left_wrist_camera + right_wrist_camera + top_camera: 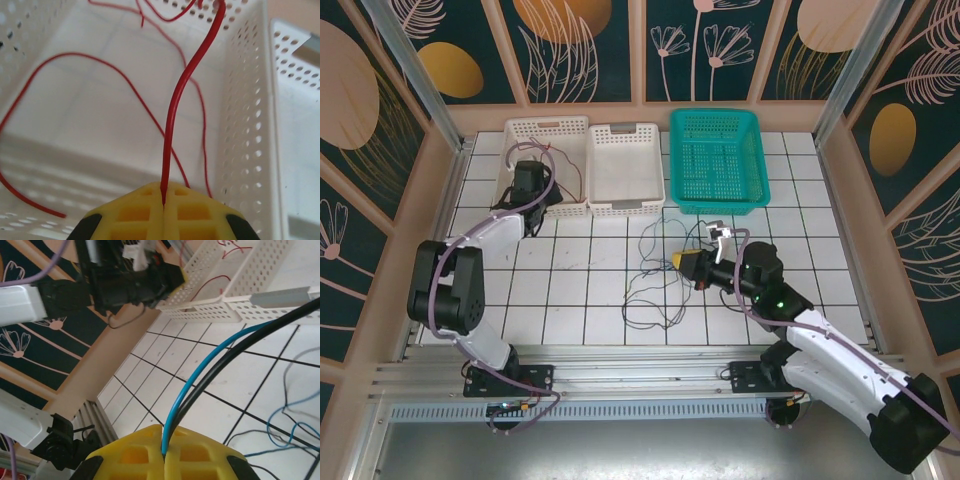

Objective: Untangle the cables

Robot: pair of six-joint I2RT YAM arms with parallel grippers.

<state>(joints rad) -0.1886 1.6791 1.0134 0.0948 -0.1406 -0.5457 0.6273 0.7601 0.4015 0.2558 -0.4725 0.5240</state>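
Left white basket (548,124) holds red cable (175,110) loops, with left gripper (163,202) clamped on it. Right gripper (164,454) pinches blue cable (172,412) plus black cable (295,314) — tangle (655,290) on tiles, probably black/blue, strands too thin.

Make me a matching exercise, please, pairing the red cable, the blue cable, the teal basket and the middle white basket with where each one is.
Things:
1. red cable
2. blue cable
3. teal basket
4. middle white basket

Places:
A. between two other baskets
B. pinched in the shut right gripper, beside a black cable
C. right end of the basket row
D. pinched in the shut left gripper, over the left white basket

Pairs: 1-D, 2-B, 3-C, 4-A.
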